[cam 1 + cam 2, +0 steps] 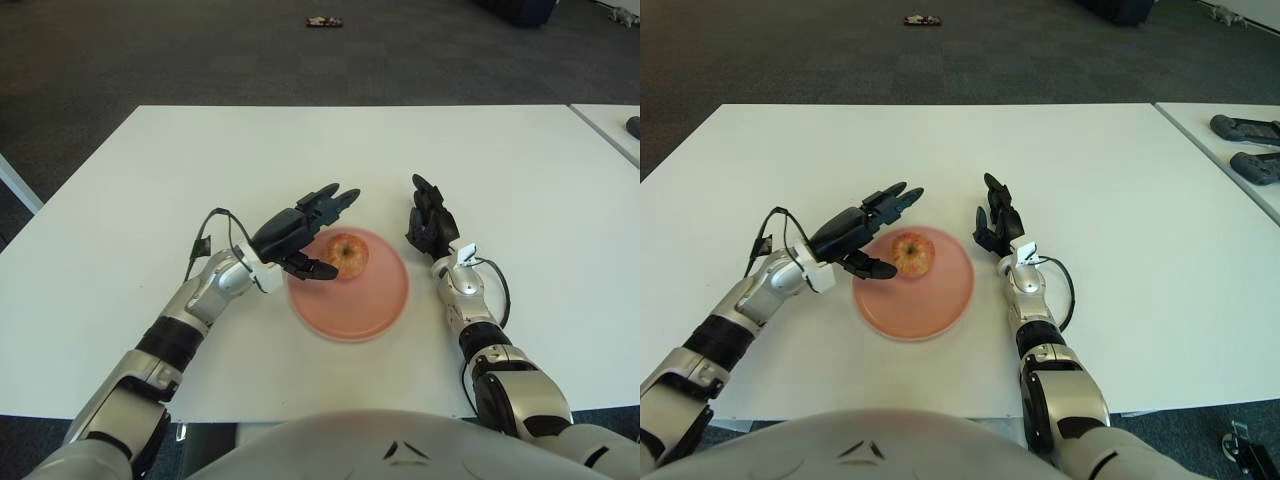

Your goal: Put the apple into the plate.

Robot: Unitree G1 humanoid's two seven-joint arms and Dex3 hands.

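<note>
Left eye view: the apple (347, 255) sits in the plate (372, 308), just right of the left hand (300, 232), whose fingers are spread and hold nothing. Best lift that hand straight away without nudging the fruit; right hand (431, 224) shows beside the plate's right rim

Plate (370, 305) left rim hidden behind left hand (295, 235). Small dark object on far floor (326, 21) too small to identify. Neighbouring table (1225, 150) cut off at right edge.
</note>
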